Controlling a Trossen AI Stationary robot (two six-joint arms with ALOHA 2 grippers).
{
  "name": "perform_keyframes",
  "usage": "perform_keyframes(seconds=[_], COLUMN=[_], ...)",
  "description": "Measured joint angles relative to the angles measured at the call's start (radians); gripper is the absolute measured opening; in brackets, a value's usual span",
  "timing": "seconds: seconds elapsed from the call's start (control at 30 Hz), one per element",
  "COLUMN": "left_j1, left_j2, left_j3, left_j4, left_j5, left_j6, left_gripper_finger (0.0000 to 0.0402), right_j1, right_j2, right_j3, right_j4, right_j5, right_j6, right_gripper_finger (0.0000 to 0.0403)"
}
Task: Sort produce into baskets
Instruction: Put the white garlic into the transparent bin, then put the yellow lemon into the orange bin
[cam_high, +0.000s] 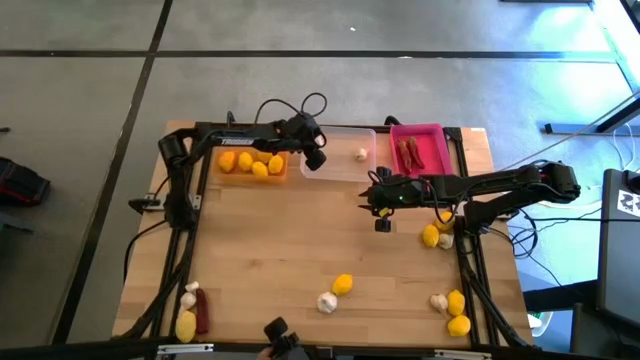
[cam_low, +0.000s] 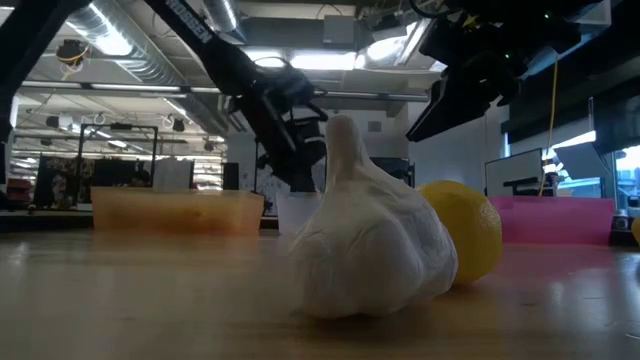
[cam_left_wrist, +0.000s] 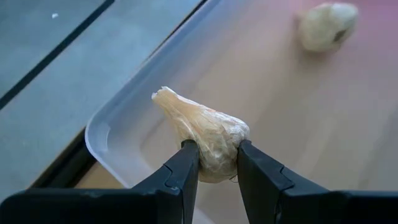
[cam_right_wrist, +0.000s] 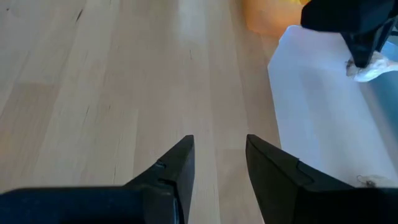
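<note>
A light wooden plank tabletop (cam_high: 290, 240) fills the centre of the high view. Grey concrete floor (cam_high: 300, 90) with dark seams surrounds it. A dark red-and-black object (cam_high: 20, 185) lies at the left edge.

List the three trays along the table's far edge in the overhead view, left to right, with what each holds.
Orange tray with yellow fruits → clear tray with one garlic bulb → pink tray with dark red chilies.
</note>
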Motion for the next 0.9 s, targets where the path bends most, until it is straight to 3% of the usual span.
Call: perform_keyframes(seconds=[0.27, 0.63, 0.9], left_j1=[0.003, 0.003, -0.026], left_j2=[0.0, 0.0, -0.004], left_j3=[-0.004, -0.005, 0.053], left_j4=[-0.014, -0.029, -0.124], left_j5=[0.0, -0.019, -0.022], left_j6=[-0.001, 0.001, 0.002], left_gripper_finger=[0.0098, 0.0178, 0.0193], right_j1=[0.0, 0.0, 0.0], right_j2=[0.0, 0.0, 0.0], right_j3=[0.0, 0.0, 0.0], right_j4=[0.0, 0.0, 0.0], right_j5=[0.0, 0.0, -0.001], right_j6=[0.0, 0.0, 0.0], right_gripper_finger=[0.0138, 0.0138, 0.0138])
